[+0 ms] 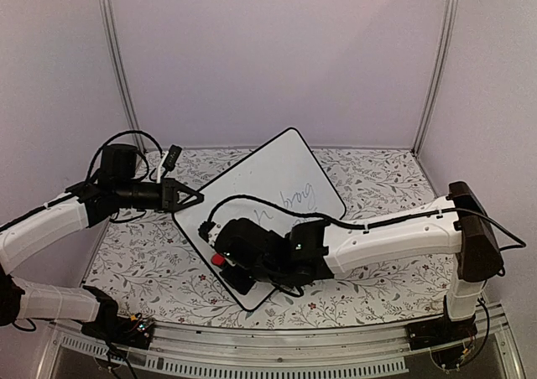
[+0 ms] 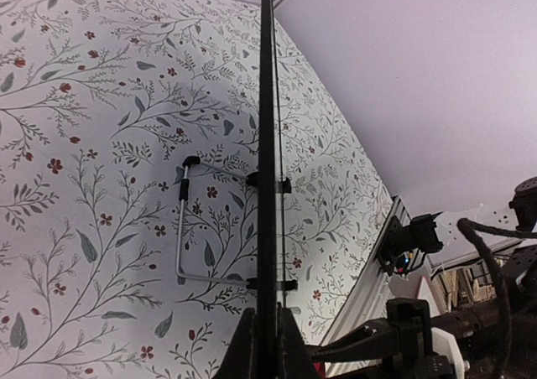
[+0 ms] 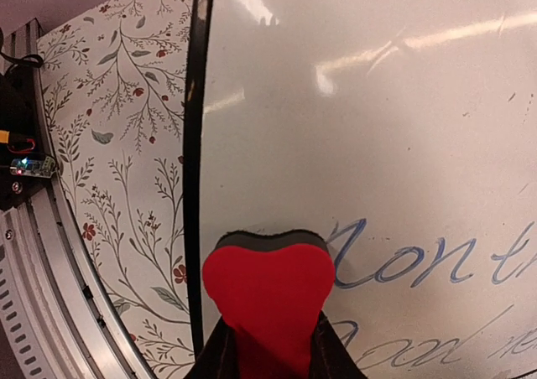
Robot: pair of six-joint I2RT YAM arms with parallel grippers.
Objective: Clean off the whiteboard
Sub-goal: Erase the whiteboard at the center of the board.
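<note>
White and glossy, the whiteboard (image 1: 277,173) is being held at a tilt above the floral table (image 1: 382,178), turned diagonally between the two arms with one corner pointing at the back wall. It's got a thin black frame and rounded corners, and it's carrying bluish-grey cursive handwriting (image 3: 403,266) across the middle, so plenty is waiting to be wiped.

Lights are bouncing off it hard, so I'm guessing it's slick and going to skate around if pushed. It's looking like a stiff, light panel to me, not fragile, but light means it slides easily. The best place to grab is the frame edge, and that's what the left claw (image 1: 195,196) is doing: its fingers are closed right down on the board's left rim, pinning it.

The right claw (image 3: 268,345) is clamping a red eraser (image 3: 268,299) with its jaws narrowed around it. The pad looks to be resting on the board just left of where the writing is starting, close to the frame. I'm thinking flat, even pressure is what's needed so it isn't skipping over ink.
</note>
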